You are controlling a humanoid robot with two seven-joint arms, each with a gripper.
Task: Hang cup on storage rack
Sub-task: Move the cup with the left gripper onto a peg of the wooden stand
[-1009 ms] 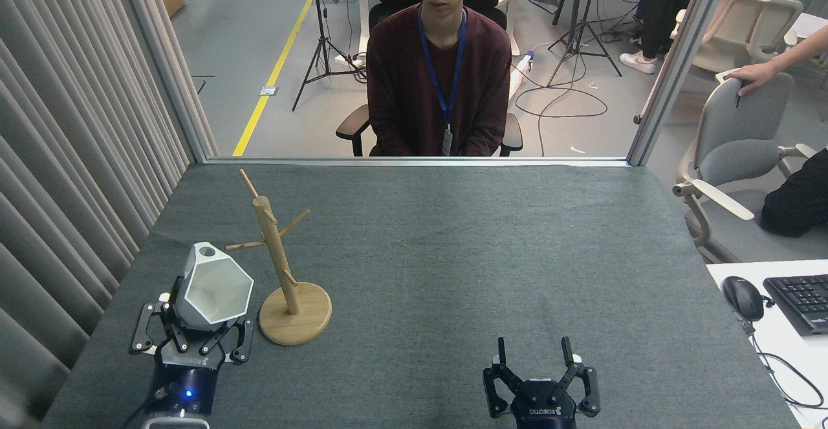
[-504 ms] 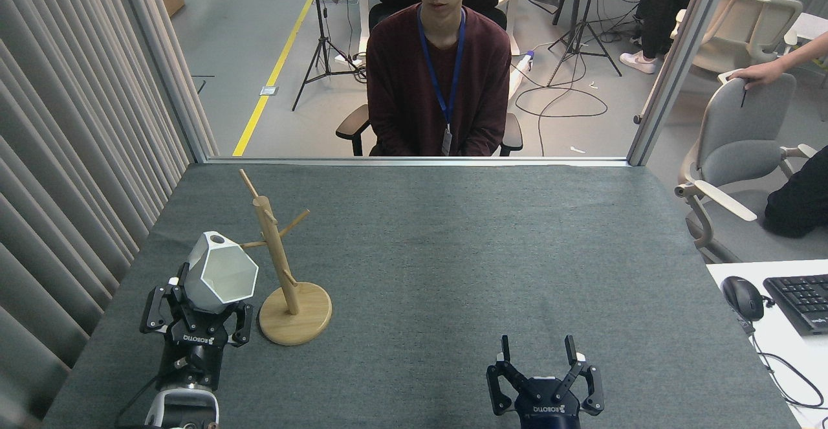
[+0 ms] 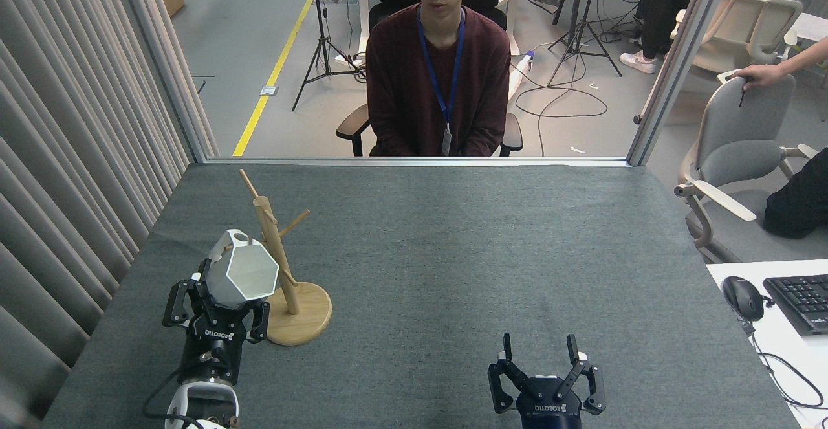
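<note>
My left gripper (image 3: 223,286) is shut on the white faceted cup (image 3: 242,272), held above the table at the left. The cup's open mouth faces me and its pierced tab points up toward the rack. The wooden storage rack (image 3: 279,264) stands just right of the cup on its round disc base; the cup overlaps the pole and hides the left peg. Whether the tab is on a peg cannot be told. My right gripper (image 3: 538,351) is held above the table near the front edge, open, with nothing between its fingers.
A grey cloth covers the table (image 3: 453,254). A person (image 3: 440,66) sits behind the far edge. Curtains (image 3: 71,157) hang along the left side. A white desk with a mouse (image 3: 742,297) and keyboard (image 3: 801,299) stands at the right.
My left gripper has carried the cup to the right, against the rack, tipping it so its mouth faces me. The right gripper has barely shifted.
</note>
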